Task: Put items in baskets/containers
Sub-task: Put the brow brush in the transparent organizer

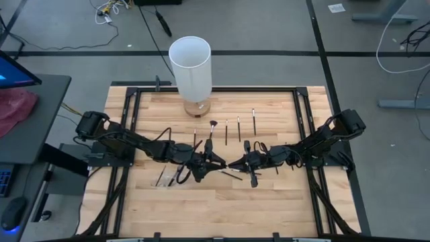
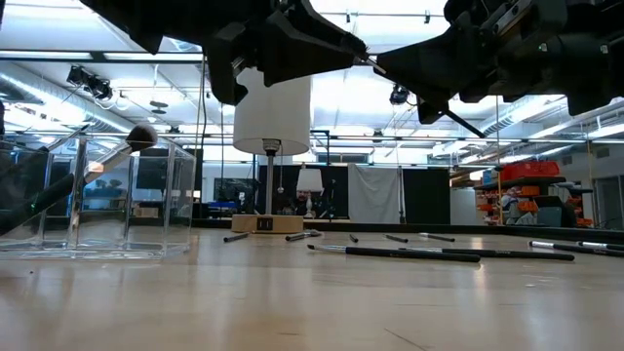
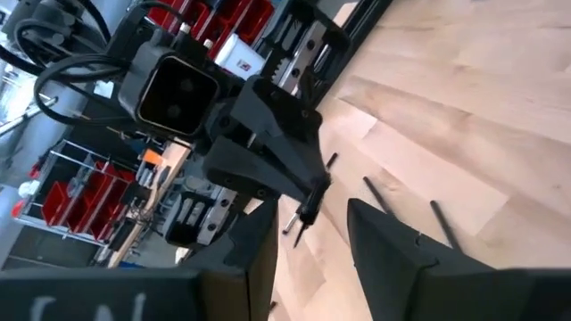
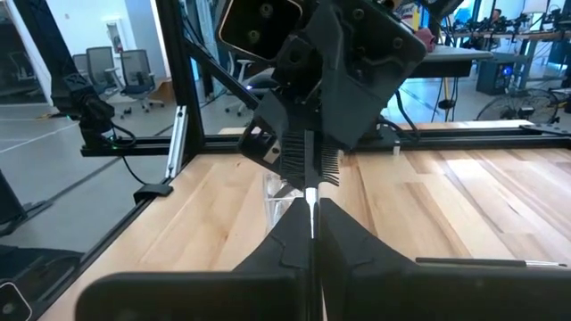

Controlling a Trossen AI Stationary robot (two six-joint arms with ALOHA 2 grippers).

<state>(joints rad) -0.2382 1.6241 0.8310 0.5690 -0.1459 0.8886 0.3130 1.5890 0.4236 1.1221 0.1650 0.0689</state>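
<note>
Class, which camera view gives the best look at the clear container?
The low view: the clear container stands near the camera, walls visible, a brush leaning inside. The right wrist view shows only a glimpse under the left arm's tool. In the high view it is barely discernible; the left wrist view misses it.

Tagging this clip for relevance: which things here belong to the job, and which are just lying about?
Job: loose makeup brushes, clear container, brush in right gripper.
Lying about: white cylinder, red cloth, floor cables.

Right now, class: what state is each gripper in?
Left gripper: open, holding nothing visible, facing the right gripper.
Right gripper: shut on a thin brush, held out toward the left gripper.
</note>
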